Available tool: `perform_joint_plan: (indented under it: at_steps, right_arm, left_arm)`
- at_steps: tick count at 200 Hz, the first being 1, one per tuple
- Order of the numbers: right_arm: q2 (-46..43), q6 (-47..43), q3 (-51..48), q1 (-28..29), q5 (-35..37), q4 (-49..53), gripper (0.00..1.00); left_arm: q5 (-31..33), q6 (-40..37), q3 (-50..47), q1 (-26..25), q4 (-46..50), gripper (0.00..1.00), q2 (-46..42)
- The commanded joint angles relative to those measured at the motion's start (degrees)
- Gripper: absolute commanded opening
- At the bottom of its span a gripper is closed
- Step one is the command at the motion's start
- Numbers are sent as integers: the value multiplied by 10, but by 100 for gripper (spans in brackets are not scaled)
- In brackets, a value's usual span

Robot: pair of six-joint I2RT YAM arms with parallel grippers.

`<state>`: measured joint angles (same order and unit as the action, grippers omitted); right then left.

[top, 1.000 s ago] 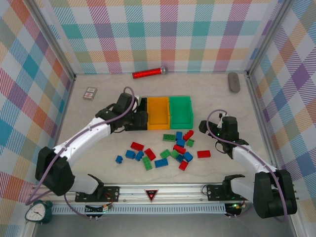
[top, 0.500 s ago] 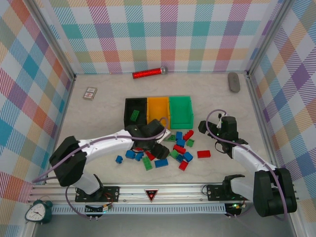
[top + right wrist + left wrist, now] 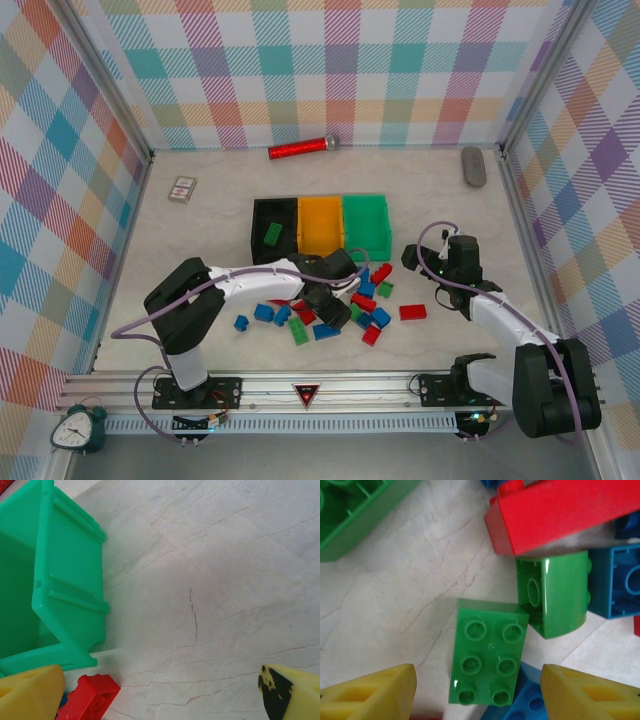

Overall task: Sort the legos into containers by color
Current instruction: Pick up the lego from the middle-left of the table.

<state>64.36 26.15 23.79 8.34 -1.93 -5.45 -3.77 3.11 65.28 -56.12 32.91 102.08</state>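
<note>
left gripper (image 3: 477, 692) open, jaws either side of green brick (image 3: 487, 652), not touching; brick lies studs-up on surface (image 3: 395, 590) amid pile (image 3: 365, 300). light, stiff, glossy: expect slip; pinch its long flat sides. right gripper (image 3: 160, 695) wide, empty, near green bin (image 3: 55, 580).

Scattered legos (image 3: 412, 312) lie before three joined containers (image 3: 321, 228).

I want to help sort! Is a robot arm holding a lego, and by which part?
Nothing is held. The left tool stands open around a green lego, not touching; the right tool is open too.
</note>
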Motion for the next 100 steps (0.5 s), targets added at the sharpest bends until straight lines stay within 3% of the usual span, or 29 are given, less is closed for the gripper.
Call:
perform_joint_plan:
  at_steps: [1,22,63,100]
  right_arm:
    - [3,-6,17,5,1,-2,99]
    - [2,-7,18,5,2,-1,99]
    - [2,-8,17,5,4,0,99]
    - [5,-9,18,5,4,0,99]
  left_arm:
    - [16,-13,25,-7,22,63,23]
    - [19,-14,30,-9,23,60,43]
    - [27,-14,24,-9,15,41,33]
    - [74,-8,7,-1,8,37,-35]
